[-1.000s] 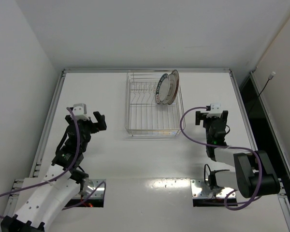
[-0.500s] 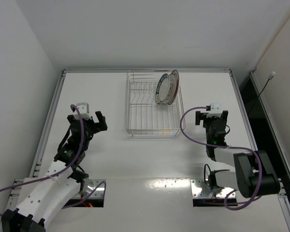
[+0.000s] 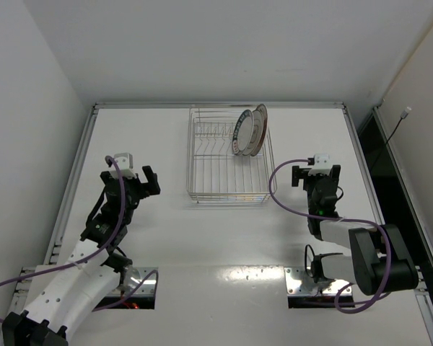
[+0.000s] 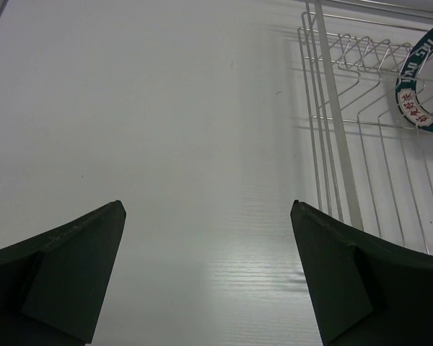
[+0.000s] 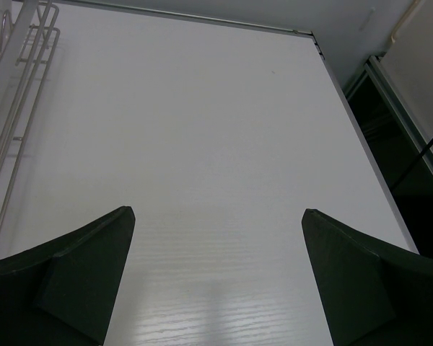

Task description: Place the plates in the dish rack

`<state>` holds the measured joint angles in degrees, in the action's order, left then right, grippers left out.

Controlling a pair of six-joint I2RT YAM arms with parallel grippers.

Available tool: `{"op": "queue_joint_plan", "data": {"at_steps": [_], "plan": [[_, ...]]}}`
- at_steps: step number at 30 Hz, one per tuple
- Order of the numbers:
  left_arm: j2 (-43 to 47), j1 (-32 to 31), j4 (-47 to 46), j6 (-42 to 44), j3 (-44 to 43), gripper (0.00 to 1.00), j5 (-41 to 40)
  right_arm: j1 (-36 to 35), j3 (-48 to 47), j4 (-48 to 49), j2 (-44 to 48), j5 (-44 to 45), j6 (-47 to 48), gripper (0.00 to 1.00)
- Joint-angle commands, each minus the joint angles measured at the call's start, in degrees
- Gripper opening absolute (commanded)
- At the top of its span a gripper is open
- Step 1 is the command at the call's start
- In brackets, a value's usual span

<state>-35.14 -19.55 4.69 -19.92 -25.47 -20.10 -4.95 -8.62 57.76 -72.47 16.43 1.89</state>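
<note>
– Plates [image 3: 249, 132], where are they now?
– They stand on edge inside the dish rack [image 3: 226, 196], in its far right corner, and they lean together. The one with the blue-green rim is in front. How many are behind it I cannot count surely. On the tabletop [image 3: 224, 245] I see no other plate.
– And the jaws?
– Both pairs are spread wide and hold nothing. The left gripper [image 3: 146, 182] hangs to the left of the rack and the right gripper [image 3: 315, 175] to its right. Each is well apart from the wires.
– Which arm is nearer?
– The right one, I think. From it the plates lie far and to the left. From the left arm they lie across the whole rack. Their faces turn leftward, so each disc runs from near to far.
– What is left to do?
– In my judgement nothing, the loading looks finished.
</note>
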Motion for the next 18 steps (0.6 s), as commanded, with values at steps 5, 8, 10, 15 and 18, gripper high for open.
{"op": "queue_joint_plan", "data": {"at_steps": [5, 8, 10, 15, 18], "plan": [[0.4, -0.7, -0.6, 0.8, -2.8, 0.99, 0.1, 0.3, -1.8, 2.6, -0.2, -1.0, -1.3, 0.99], [0.4, -0.7, -0.1, 0.8, -2.8, 0.99, 0.1, 0.3, -1.8, 2.6, -0.2, -1.0, -1.3, 0.99], [0.4, -0.7, -0.1, 0.8, -2.8, 0.99, 0.1, 0.3, -1.8, 2.6, -0.2, -1.0, -1.3, 0.99], [0.4, -0.7, -0.1, 0.8, -3.4, 0.99, 0.1, 0.3, -1.8, 2.6, -0.2, -1.0, -1.3, 0.99], [1.0, -0.7, 0.5, 0.2, -3.4, 0.99, 0.7, 0.3, -1.8, 2.6, -0.2, -1.0, -1.3, 0.99]]}}
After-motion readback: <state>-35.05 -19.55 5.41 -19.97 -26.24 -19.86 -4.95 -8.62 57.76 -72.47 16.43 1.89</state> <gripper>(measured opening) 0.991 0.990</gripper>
